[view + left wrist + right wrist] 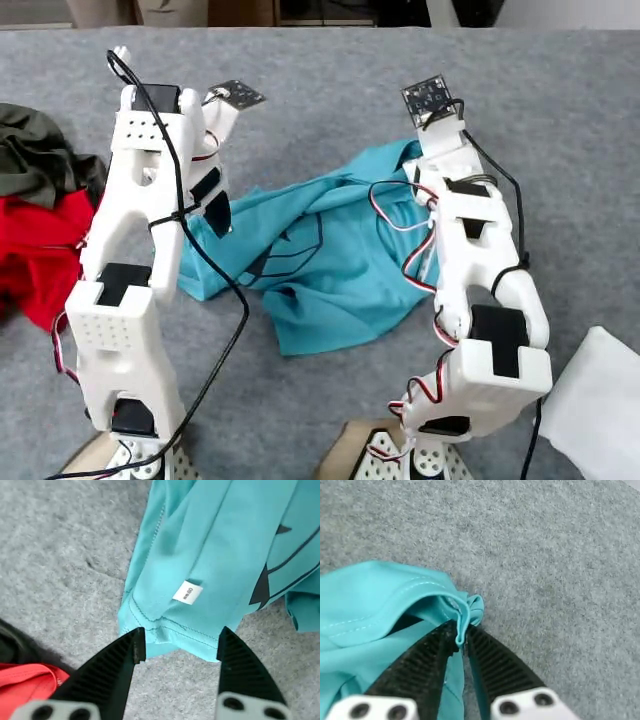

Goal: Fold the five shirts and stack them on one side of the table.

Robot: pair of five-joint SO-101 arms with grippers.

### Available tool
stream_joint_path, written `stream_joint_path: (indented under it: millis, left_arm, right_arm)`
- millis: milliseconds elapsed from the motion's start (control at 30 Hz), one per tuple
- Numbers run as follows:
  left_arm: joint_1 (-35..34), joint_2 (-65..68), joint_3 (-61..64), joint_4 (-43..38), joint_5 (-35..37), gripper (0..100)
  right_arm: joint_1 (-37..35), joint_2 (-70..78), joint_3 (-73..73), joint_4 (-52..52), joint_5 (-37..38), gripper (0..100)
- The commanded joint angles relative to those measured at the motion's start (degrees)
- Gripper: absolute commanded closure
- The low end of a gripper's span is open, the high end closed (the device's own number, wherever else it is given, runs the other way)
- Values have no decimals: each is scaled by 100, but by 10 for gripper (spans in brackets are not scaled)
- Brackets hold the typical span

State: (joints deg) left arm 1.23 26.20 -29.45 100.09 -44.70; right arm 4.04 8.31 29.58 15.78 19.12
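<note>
Closest to the lens, the right gripper (462, 637) is pressed together on a doubled-over edge of the teal shirt (380, 595), with a small curl of hem poking out past its tips. The left gripper (181, 641) is spread wide over the stitched hem at another corner of that shirt, not far from a small white label (188, 592); whether its tips touch the cloth I cannot tell. From above, the teal shirt lies rumpled in the middle of the grey table (560, 120), between the two arms. A red shirt (35, 250) and a dark green shirt (40, 150) sit heaped together at the left side, beside the left arm. A white sheet (600, 410) at the right near corner may be a folded shirt, though too little of it shows to be sure. The step in hand looks like spreading the teal shirt flat before any fold. To do that well, the left gripper should probably come down squarely on the hem corner and take only one layer. Both arms can then draw apart evenly, low over the table, so the cloth smooths out without slipping from the right gripper's thin hold.
</note>
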Motion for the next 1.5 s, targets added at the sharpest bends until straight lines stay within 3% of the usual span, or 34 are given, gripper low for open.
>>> stream_joint_path:
  millis: [0, 300, 667, 867, 1300, 1467]
  left_arm:
    - [-79, -22, 0, 79, -299, 768]
    - [-79, 382, -44, 70, -527, 960]
    - [-79, 523, -53, 70, -536, 951]
    - [-79, 532, -35, 70, -589, 792]
    - [-695, 1007, -712, 0, -1002, 849]
    - [-589, 1147, -809, 62, -993, 850]
  right_arm:
    - [-40, -13, -295, 35, 44, 995]
    - [-40, -13, -295, 35, 44, 995]
    - [-40, -13, -295, 35, 44, 995]
    - [-40, -13, -295, 35, 44, 995]
    - [-48, -13, -295, 35, 44, 995]
    - [-48, -13, -295, 35, 44, 995]
